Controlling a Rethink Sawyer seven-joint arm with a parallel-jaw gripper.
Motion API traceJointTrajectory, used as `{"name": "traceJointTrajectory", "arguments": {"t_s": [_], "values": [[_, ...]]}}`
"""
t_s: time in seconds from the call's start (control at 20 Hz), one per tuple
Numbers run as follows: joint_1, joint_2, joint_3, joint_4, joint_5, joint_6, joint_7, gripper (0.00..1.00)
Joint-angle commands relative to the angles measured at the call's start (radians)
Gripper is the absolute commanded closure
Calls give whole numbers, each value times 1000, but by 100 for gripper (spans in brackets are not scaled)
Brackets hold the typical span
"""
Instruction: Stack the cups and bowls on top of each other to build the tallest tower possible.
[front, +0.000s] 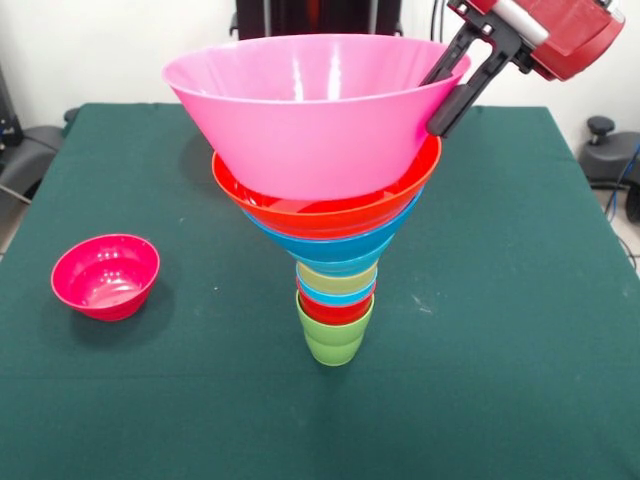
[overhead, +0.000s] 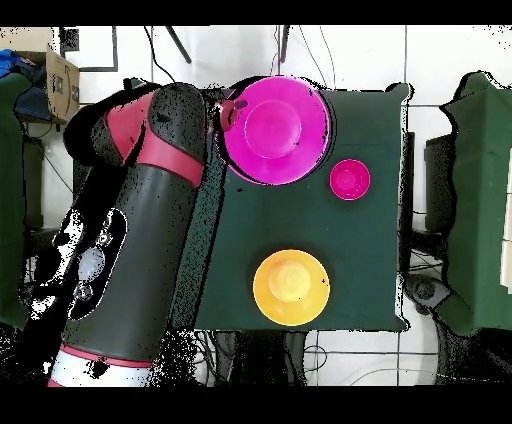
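On the green worktop (front: 520, 300) stands the tower (front: 335, 250), large pink bowl (front: 300, 110) topmost; the claw (front: 455, 95) pinches its rim. The small magenta bowl (front: 105, 276) and yellow-orange bowl (overhead: 290, 287) sit apart.

Arm (overhead: 140, 215) red + black, runs from base up toward the table's far corner in overhead view, bent at a red elbow joint near the top. In front view the red wrist housing (front: 560, 35) comes in at top right, tilted, w/ black gripper (front: 452, 95) angled down-left. Two black fingers (front: 470, 85) straddle the rim of the pink bowl (front: 310, 110), one inside, one outside, closed on it.
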Motion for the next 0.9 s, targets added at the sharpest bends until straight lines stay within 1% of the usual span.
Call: {"name": "traceJointTrajectory", "arguments": {"t_s": [0.05,0.9], "values": [[20,29,60,81,-16,-36,155,100],[24,30,62,87,-1,-19,166,100]]}}
